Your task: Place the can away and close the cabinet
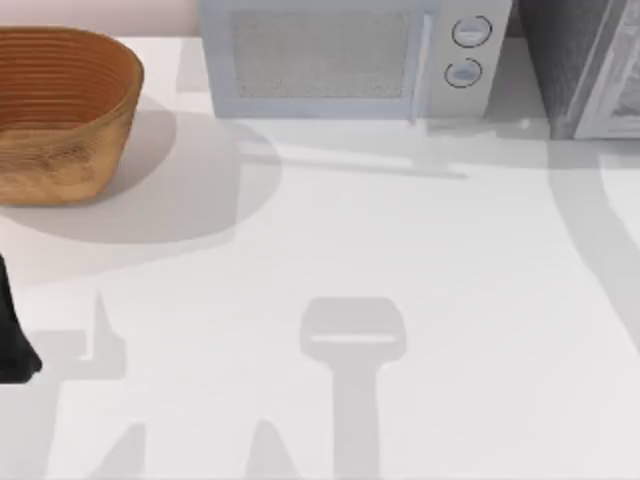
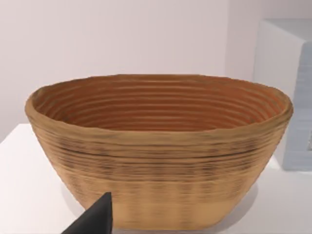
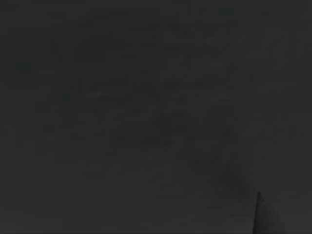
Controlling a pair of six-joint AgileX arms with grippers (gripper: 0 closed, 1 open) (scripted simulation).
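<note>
The can is out of view. The cabinet point(image 1: 585, 65) stands at the table's back right corner, a grey box with a pale panel along its right side; I cannot tell how its door stands. My left arm point(image 1: 12, 335) is a black shape at the table's left edge, in front of the basket. A dark tip of my left gripper point(image 2: 95, 219) points at the basket's near wall. The right wrist view is dark.
A woven brown basket point(image 1: 60, 150) sits at the back left, and its inside point(image 2: 161, 100) holds nothing. A white microwave point(image 1: 340, 55) with two round knobs stands at the back middle, its door shut. Arm shadows lie on the white table point(image 1: 400, 250).
</note>
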